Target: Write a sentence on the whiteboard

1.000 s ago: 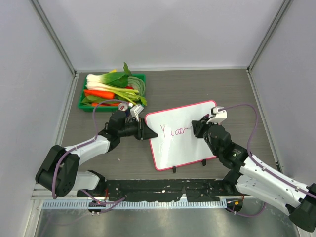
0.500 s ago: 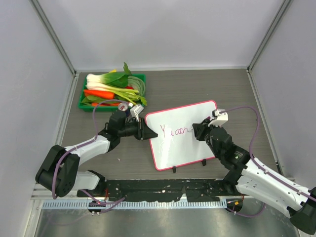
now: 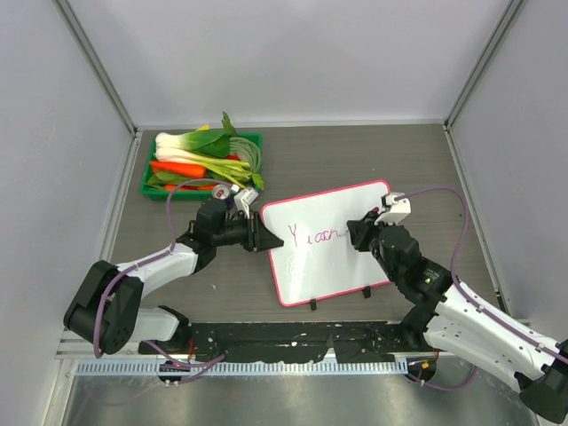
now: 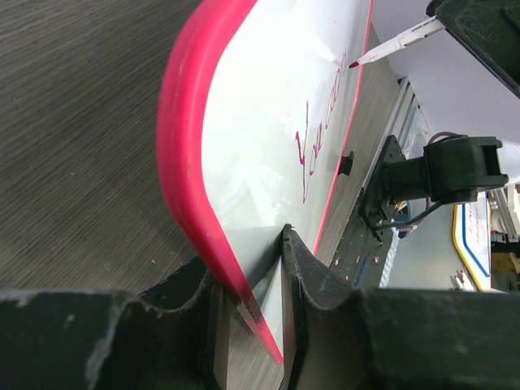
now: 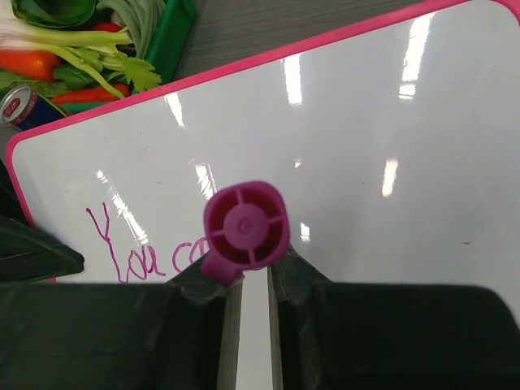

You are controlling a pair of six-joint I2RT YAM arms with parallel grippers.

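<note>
Writing on whiteboard [image 3: 328,253], mid-table, just right of veg tray [image 3: 251,136], partway thru.
Pinned at its left edge by left gripper [image 4: 260,280], shut tight on it; pink marker [image 5: 246,225] gripped in closed right gripper [image 3: 359,232], tip at end of writing [image 3: 321,236], approx. "You can" so far; tip contact unclear. Best done w/ light, even pressure, sliding rightward along same baseline, keeping left clamp firm to stop skidding, & leaving room for remaining words.

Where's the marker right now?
Right-wrist view, centre: the marker sits in the right gripper, tip over the whiteboard at the end of the writing.
</note>
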